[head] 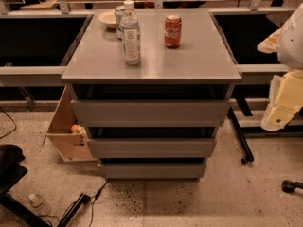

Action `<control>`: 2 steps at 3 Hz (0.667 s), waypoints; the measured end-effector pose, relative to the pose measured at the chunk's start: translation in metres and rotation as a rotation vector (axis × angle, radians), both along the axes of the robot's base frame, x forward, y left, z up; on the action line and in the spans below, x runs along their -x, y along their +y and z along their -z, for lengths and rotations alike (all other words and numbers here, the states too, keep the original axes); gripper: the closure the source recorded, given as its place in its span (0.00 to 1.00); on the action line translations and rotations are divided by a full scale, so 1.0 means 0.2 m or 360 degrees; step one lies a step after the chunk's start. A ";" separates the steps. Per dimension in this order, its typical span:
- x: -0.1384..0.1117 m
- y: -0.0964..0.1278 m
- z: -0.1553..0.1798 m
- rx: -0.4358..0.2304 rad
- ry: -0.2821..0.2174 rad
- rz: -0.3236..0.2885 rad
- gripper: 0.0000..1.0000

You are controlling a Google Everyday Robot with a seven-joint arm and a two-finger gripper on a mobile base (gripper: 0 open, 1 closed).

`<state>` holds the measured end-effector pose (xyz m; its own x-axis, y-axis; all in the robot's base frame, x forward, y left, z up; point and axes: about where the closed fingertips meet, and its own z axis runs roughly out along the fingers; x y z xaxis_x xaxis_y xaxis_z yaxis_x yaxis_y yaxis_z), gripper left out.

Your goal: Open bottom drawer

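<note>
The grey cabinet (pixel 151 63) stands in the middle of the camera view with three stacked drawer fronts. The bottom drawer (pixel 152 170) is the lowest and narrowest, a plain flat grey front without a handle, just above the floor. It sits about flush under the middle drawer (pixel 151 148), with a dark gap above it. The top drawer (pixel 150 112) is the widest. My gripper (pixel 280 111), white and pale yellow, hangs at the right edge of the view. It is well to the right of the cabinet, higher than the cabinet top, and touches nothing.
On the cabinet top stand a water bottle (pixel 130 34), a cola can (pixel 173 31) and a bowl (pixel 108 19). An open wooden box (pixel 64 134) leans at the cabinet's left. A black leg with a caster (pixel 242 143) stands on the right. A cable (pixel 80 203) and a small bottle (pixel 35 201) lie on the floor.
</note>
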<state>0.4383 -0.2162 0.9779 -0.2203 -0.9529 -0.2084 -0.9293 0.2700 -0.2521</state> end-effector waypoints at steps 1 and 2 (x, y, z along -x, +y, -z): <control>0.00 0.00 0.00 0.0000 0.0000 0.0000 0.00; 0.00 0.04 0.14 -0.0069 0.0009 0.0027 0.00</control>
